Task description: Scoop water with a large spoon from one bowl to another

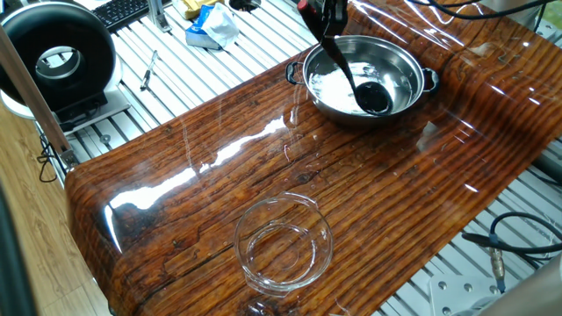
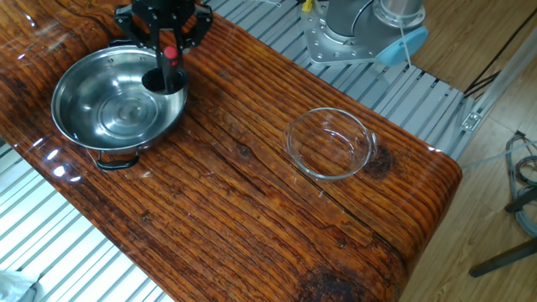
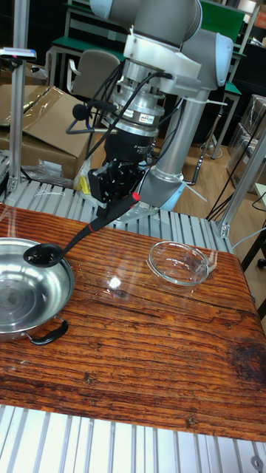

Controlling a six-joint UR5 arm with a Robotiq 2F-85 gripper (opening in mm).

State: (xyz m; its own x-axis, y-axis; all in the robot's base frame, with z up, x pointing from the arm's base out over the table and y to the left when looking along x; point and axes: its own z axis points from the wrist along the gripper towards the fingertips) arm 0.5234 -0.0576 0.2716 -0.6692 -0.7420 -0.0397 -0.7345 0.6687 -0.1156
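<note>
While the hand (image 3: 112, 194) grips its handle, the ladle (image 3: 70, 241) slants below.

We see bright, even indoor light from above in all three views. The varnished table (image 1: 263, 167) throws broad white glare streaks in one fixed view, and the steel bowl (image 1: 399, 61) gleams with bright patches. Shadows are soft and faint. The fixed views are a little soft; the tall view is sharper, its background slightly blurred.
</note>
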